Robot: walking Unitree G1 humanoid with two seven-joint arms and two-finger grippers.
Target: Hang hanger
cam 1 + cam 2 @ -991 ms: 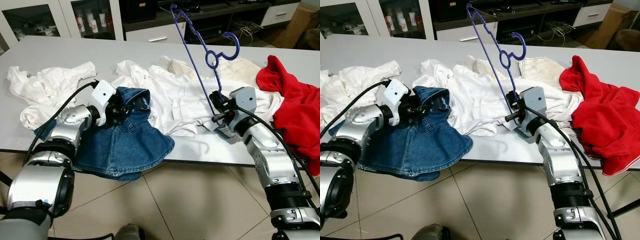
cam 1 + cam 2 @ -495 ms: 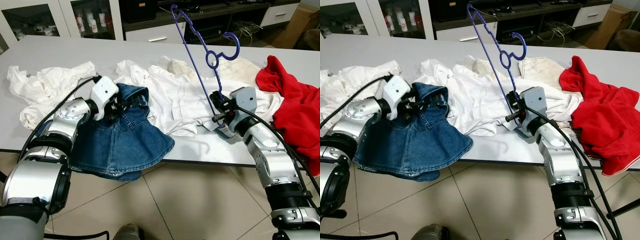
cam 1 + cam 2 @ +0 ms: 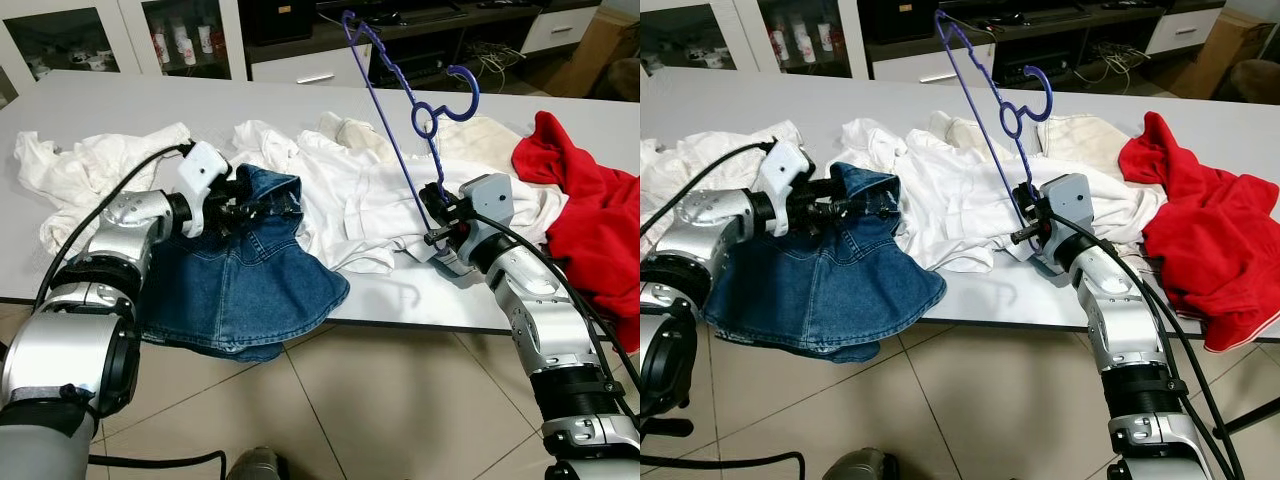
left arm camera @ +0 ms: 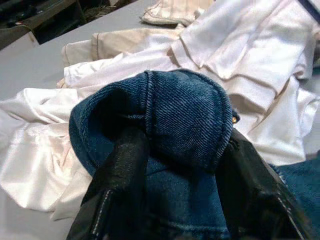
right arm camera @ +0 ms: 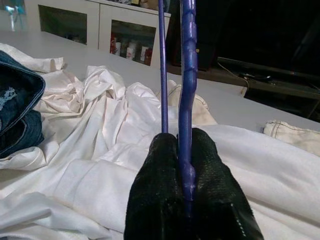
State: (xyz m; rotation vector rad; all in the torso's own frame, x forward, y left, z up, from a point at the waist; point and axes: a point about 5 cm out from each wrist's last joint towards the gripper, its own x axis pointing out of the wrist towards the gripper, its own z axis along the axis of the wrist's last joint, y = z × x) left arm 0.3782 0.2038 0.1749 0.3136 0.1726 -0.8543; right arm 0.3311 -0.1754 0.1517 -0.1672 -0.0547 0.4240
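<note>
A blue plastic hanger [image 3: 400,120] stands upright over the white clothes, its hook [image 3: 462,92] pointing right. My right gripper [image 3: 434,214] is shut on the hanger's lower end; in the right wrist view both fingers [image 5: 200,185] pinch the blue bar [image 5: 186,90]. A blue denim garment [image 3: 240,280] lies on the table's front edge and hangs over it. My left gripper [image 3: 258,207] is open at the denim's collar [image 4: 170,115], which stands up a little, with a finger [image 4: 120,180] on each side of the fold.
White garments [image 3: 350,190] are heaped across the grey table [image 3: 120,105], another white pile [image 3: 85,175] at the left. A red garment [image 3: 590,210] lies at the right edge. Cabinets [image 3: 120,35] stand behind the table. Tiled floor [image 3: 380,400] lies below.
My left gripper has lifted and drawn the denim collar a little up and back. The right arm and hanger have stayed still.
</note>
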